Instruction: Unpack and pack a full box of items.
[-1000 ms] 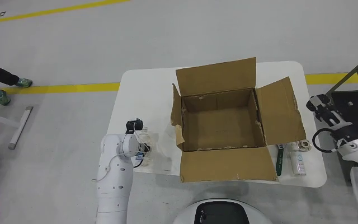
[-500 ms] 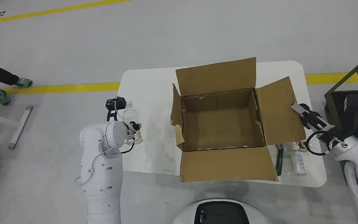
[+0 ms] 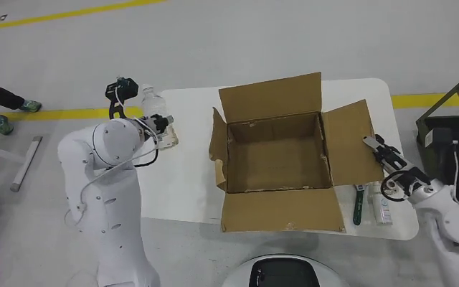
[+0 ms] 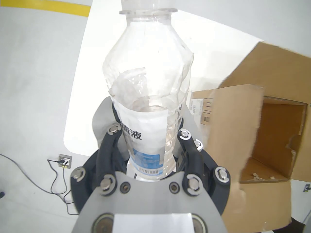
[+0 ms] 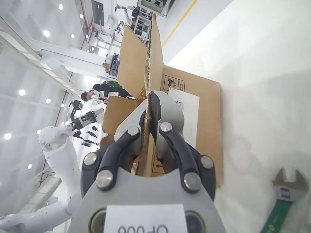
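Observation:
My left gripper (image 4: 148, 138) is shut on the lower body of a clear plastic bottle (image 4: 148, 78) with a white and blue label. It holds the bottle (image 3: 152, 107) in the air over the table's far left corner, and the gripper (image 3: 162, 129) stands left of the box. The open cardboard box (image 3: 280, 161) sits mid-table with its flaps spread and its inside bare. My right gripper (image 5: 151, 109) is shut on the edge of the box's right flap (image 5: 155, 49), and the flap (image 3: 351, 140) meets that gripper (image 3: 376, 146) at its outer edge.
A green-handled wrench (image 3: 356, 204) and a small white bottle (image 3: 383, 208) lie on the white table (image 3: 186, 179) right of the box, near the front edge; the wrench (image 5: 286, 185) is close to my right gripper. A dark cart (image 3: 439, 133) stands past the table's right end.
My left arm has lifted the bottle from the front left of the table up and back toward the far left corner. My right gripper moved in onto the right flap, and the box shifted slightly left.

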`<move>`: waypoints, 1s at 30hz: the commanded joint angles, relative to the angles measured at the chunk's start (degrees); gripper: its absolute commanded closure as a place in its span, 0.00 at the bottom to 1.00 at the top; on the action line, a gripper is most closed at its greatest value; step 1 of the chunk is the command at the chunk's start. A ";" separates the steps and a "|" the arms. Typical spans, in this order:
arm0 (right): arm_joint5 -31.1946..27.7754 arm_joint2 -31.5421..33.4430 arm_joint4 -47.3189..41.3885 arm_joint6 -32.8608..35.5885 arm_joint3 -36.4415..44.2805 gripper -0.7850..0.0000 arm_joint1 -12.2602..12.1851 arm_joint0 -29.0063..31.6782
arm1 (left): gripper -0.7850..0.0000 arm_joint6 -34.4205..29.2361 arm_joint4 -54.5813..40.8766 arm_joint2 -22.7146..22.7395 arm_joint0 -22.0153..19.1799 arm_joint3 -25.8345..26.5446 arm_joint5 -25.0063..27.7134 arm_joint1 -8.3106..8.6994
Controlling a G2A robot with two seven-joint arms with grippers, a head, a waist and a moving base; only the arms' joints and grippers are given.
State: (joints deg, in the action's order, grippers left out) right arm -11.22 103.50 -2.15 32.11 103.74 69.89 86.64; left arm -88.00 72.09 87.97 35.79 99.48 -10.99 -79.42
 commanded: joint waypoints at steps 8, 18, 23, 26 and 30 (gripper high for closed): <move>-0.09 -4.39 -0.22 -2.91 -0.03 1.00 0.27 0.70 | 1.00 0.00 -7.84 -4.54 -7.94 -2.78 -1.55 -0.13; -0.19 -9.79 1.36 -4.15 1.02 1.00 0.52 1.51 | 1.00 0.00 -16.09 -9.35 -10.81 -3.79 -3.93 0.43; -0.30 -10.37 2.27 -6.15 1.27 1.00 0.53 1.33 | 1.00 0.00 -19.38 -11.96 -11.03 -4.04 -5.29 0.86; 0.58 -10.25 3.17 -6.95 1.33 1.00 0.46 1.13 | 1.00 0.00 -21.50 -12.91 -10.72 -4.53 -5.29 1.19; 1.35 -10.02 3.48 -7.24 1.60 1.00 0.36 0.94 | 1.00 0.00 -23.30 -12.77 -9.60 -5.50 -5.29 2.13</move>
State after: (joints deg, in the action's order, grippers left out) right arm -9.96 93.41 1.10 24.87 105.26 70.28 87.60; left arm -88.00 47.58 75.36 25.72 93.84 -16.29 -77.72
